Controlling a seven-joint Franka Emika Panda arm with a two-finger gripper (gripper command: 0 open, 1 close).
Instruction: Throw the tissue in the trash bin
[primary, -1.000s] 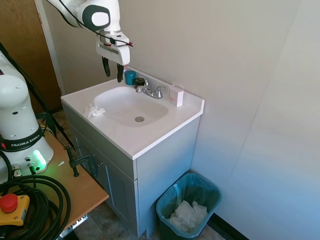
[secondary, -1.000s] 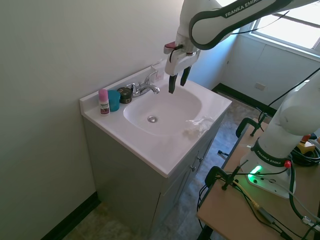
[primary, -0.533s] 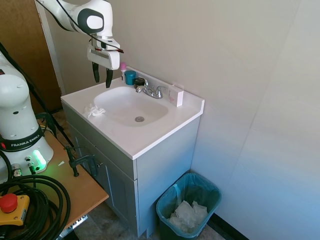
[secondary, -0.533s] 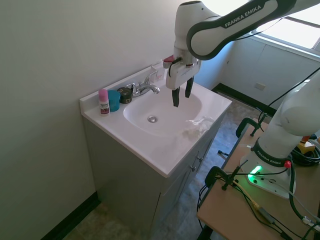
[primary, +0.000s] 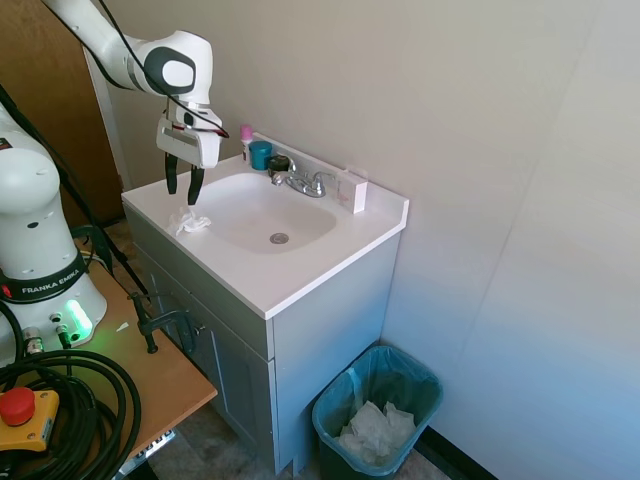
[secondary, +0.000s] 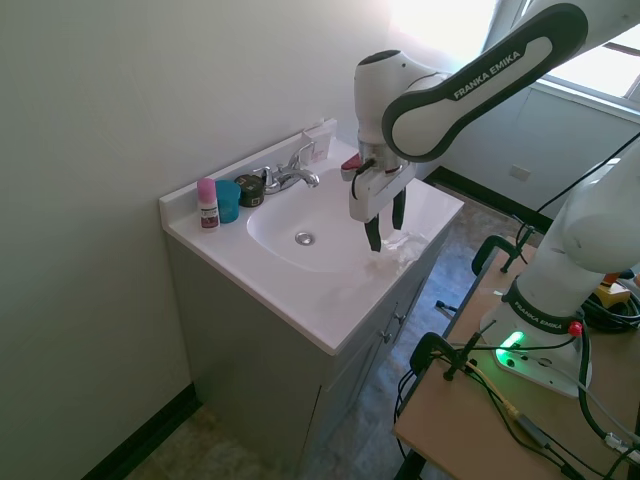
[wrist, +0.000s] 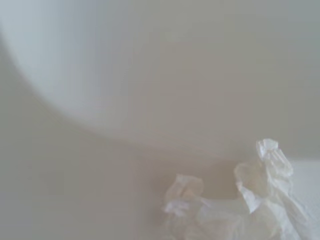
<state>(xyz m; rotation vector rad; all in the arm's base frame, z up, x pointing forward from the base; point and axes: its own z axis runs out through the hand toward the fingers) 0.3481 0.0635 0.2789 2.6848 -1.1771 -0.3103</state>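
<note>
One tissue (primary: 189, 221) lies on the white tabletop (primary: 300, 275) at the left rim of the sink basin (primary: 262, 213), left of centre in the first exterior view. One pincer (primary: 181, 184) hangs just above it, fingers parted narrowly, holding nothing. Only this view shows the teal trash bin (primary: 379, 410), lower right, holding a heap of crumpled white tissues (primary: 375, 429). The wrist view shows the tissue (wrist: 235, 205) close.

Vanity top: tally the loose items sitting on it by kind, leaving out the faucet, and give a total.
Crumpled tissue: 1
Teal cup: 1
Pink-capped bottle: 1
Small dark jar: 1
White box beside the faucet: 1
Total: 5
</note>
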